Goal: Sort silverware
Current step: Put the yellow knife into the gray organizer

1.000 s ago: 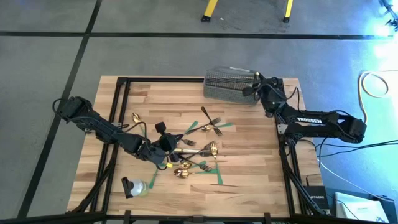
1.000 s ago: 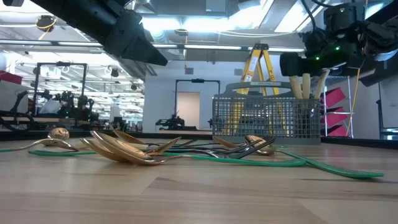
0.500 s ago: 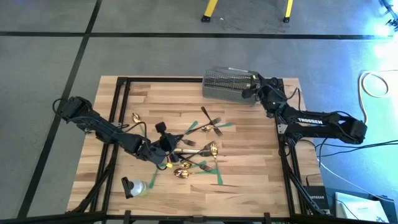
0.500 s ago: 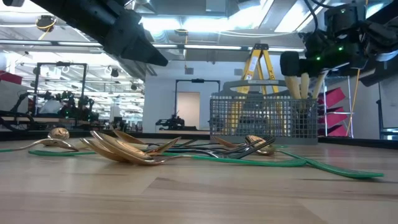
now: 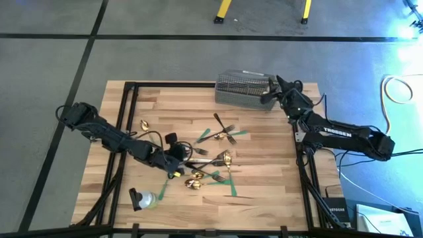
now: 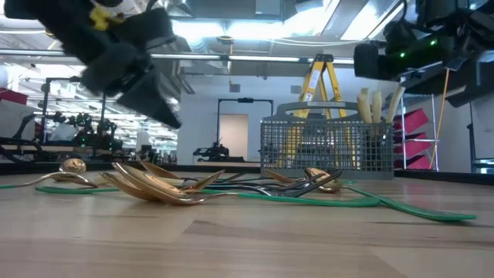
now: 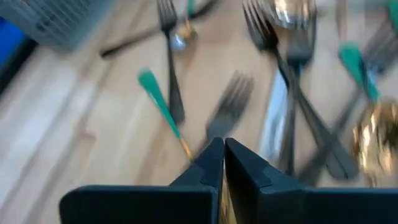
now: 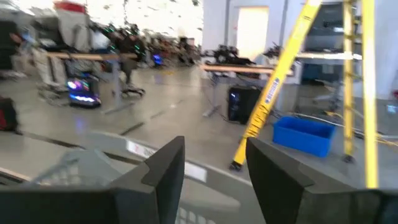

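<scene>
Right gripper (image 5: 272, 88) over basket (image 5: 241, 88) (open)

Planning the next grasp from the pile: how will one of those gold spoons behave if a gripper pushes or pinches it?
The gold spoons look polished, so probably slippery between fingers. They rest on curved bowls, so a push would likely rock or spin them. They lie tangled with dark forks and green cutlery handles, so neighbours may drag along.
</scene>
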`<control>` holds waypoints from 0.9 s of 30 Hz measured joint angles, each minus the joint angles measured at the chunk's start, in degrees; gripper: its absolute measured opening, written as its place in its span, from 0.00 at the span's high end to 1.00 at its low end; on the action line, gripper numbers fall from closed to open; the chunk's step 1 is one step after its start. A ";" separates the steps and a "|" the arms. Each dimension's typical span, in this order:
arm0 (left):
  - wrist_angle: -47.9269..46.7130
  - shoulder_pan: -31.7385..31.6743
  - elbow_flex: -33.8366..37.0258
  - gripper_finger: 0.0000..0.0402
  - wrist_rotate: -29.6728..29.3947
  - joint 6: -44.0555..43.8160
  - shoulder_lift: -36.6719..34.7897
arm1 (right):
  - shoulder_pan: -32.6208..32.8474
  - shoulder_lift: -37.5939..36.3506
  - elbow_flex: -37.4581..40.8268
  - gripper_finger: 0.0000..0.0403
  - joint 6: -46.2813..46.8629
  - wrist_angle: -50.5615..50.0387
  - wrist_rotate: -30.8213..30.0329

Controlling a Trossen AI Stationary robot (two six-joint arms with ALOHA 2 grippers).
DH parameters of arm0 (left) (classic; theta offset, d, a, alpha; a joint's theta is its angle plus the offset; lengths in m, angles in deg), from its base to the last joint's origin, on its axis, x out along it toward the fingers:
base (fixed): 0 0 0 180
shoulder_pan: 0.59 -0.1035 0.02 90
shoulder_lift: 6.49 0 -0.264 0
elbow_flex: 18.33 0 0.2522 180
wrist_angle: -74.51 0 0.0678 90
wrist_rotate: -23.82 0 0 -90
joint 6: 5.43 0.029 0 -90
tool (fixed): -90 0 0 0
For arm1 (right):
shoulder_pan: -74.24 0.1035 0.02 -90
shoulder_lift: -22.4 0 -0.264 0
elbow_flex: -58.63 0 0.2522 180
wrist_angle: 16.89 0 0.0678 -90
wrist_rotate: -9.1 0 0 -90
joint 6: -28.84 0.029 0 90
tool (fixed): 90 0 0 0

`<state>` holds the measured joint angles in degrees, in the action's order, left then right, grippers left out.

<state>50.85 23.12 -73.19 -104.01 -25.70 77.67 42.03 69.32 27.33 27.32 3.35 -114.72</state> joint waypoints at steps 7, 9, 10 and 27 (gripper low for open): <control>-2.69 3.82 0.00 0.88 1.71 -0.61 0.00 | 0.00 -3.57 -0.04 0.62 -0.03 0.23 7.58; -3.26 4.57 0.01 0.84 1.66 -0.52 0.00 | 0.00 -4.06 -0.07 0.62 -0.31 1.34 11.45; -3.07 4.93 0.19 0.82 1.50 -0.35 0.00 | 0.00 -4.29 -0.07 0.62 -0.28 2.03 13.90; 30.51 7.45 23.48 0.71 0.34 2.86 -3.00 | 0.00 -5.16 -0.15 0.62 2.38 4.00 25.90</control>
<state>81.35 30.56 -49.71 -103.67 -22.84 74.67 42.03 64.16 27.18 29.70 7.35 -88.82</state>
